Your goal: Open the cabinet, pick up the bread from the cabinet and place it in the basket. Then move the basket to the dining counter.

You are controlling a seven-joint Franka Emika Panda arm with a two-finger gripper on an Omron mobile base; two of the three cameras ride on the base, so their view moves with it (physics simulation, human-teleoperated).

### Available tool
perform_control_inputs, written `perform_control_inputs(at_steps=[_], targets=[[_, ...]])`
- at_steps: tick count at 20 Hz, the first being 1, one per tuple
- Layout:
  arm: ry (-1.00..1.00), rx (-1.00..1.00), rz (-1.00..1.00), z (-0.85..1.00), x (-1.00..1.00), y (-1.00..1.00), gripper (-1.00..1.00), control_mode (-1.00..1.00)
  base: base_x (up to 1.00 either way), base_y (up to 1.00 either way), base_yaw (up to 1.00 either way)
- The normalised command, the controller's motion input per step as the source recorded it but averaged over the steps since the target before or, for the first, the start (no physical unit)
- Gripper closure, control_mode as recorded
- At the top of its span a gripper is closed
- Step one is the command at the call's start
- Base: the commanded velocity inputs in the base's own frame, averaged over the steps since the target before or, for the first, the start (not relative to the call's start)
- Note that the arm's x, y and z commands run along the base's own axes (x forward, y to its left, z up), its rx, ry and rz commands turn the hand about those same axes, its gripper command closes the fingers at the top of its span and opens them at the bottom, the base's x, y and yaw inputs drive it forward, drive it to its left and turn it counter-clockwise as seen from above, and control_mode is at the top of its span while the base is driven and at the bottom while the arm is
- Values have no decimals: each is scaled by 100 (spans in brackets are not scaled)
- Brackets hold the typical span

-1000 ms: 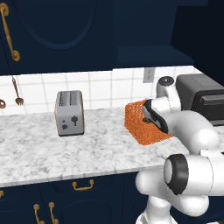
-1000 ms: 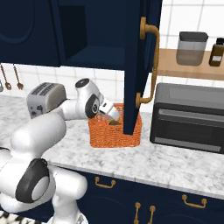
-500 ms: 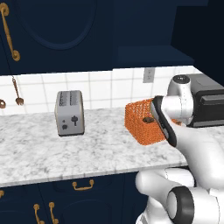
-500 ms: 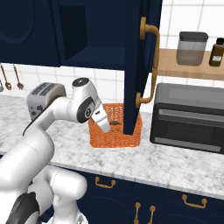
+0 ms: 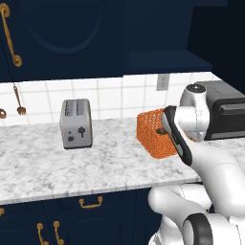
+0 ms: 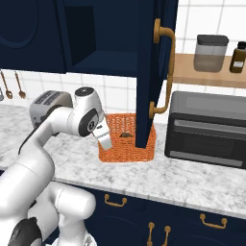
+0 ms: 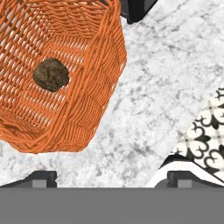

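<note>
Gripper (image 6: 106,142) hangs wide open and empty just left of the basket (image 6: 115,155), so the bread drop looks done. From the left base view, basket (image 5: 152,142) sits right of the toaster (image 5: 76,123). Hand view: bread (image 7: 51,74) lies inside the basket (image 7: 98,94), ready for moving.

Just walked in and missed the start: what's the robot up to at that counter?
It is loading bread into a basket. The bread lies on the floor of the orange basket, which stands on the marbled worktop beside the toaster. The cabinet door hangs open over the basket. The gripper is open and empty beside the basket, which has not yet gone to the dining counter.
</note>
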Motion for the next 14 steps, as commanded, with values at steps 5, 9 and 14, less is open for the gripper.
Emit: perform_control_inputs(at_steps=[5,9,14], targets=[[6,9,5,-6,16,2,-100,-100,0,0,0],[0,9,0,-12,20,0,-100,-100,0,0,0],[0,10,0,-40,12,-1,-100,-100,0,0,0]])
